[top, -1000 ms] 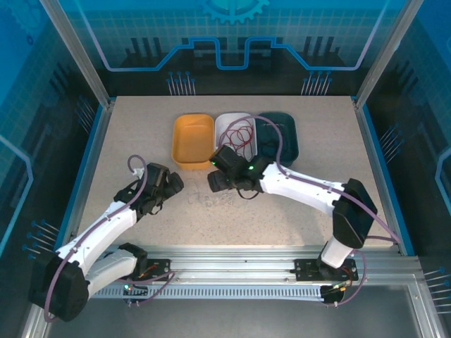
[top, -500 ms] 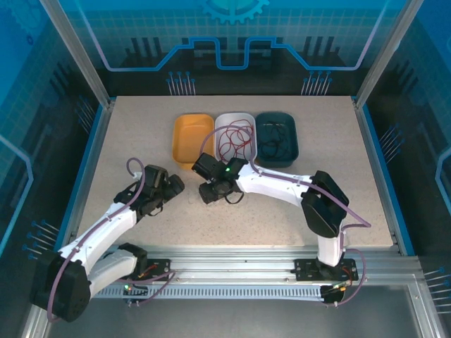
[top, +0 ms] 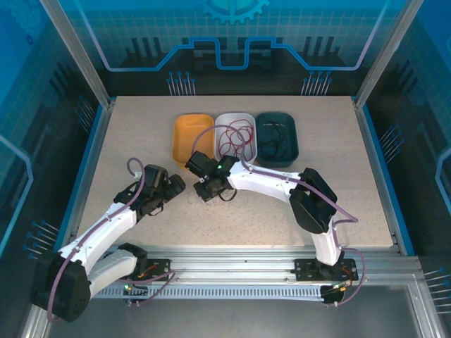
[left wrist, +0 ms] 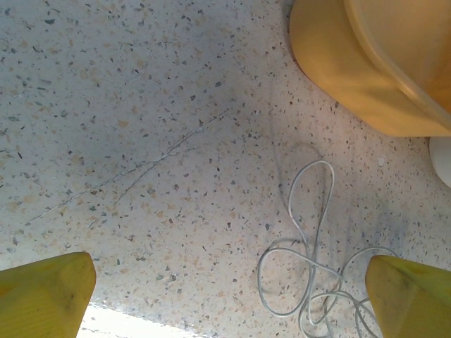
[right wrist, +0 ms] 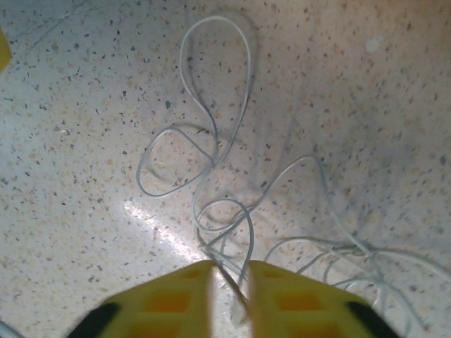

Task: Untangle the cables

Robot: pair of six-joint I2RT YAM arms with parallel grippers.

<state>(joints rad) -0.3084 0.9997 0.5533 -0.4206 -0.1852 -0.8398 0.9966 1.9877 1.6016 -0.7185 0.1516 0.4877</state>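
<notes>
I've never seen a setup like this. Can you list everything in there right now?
table: one, speckled beige, under everything
orange tray: one, orange, left of a three-tray row at the far middle
white tray: one, white, middle of the row
red cable: one bundle, red, in the white tray
dark tray: one, dark teal, right of the row
black cable: one, black, in the dark tray
pale cable: one, whitish, looped on the table before the trays
left gripper: one, yellow fingers, open above the table
right gripper: one, yellow fingers, closing over the pale cable
</notes>
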